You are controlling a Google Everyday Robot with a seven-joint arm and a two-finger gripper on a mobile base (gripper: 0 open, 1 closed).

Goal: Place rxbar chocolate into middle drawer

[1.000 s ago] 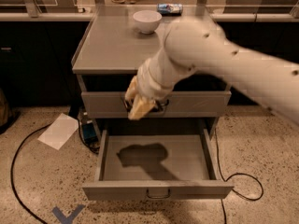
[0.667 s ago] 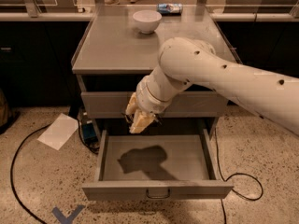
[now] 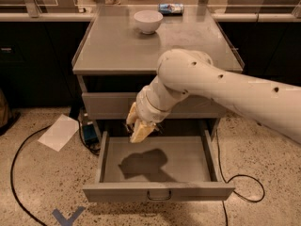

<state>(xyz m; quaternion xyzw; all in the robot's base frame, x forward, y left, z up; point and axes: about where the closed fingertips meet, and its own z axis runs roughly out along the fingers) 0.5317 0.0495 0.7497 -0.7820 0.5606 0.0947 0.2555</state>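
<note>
The middle drawer (image 3: 157, 191), the one below the closed grey drawer, is pulled out, and its small dark loop handle (image 3: 159, 195) faces me. Its floor shows only the arm's shadow. My gripper (image 3: 139, 128), with tan fingertips, hangs at the end of the white arm (image 3: 225, 88). It sits just above the drawer's back left part, in front of the closed drawer above (image 3: 106, 105). The rxbar chocolate does not show plainly; whether it is in the gripper is hidden.
A white bowl (image 3: 148, 21) and a blue-and-white packet (image 3: 170, 8) sit at the back of the cabinet top (image 3: 113, 51). On the floor to the left lie a white sheet of paper (image 3: 59, 132), a blue object (image 3: 88, 133) and a black cable (image 3: 16, 173). Another cable (image 3: 244, 178) lies to the right.
The gripper has moved down from the front of the upper drawer towards the open drawer's back left part, and the arm has lowered with it.
</note>
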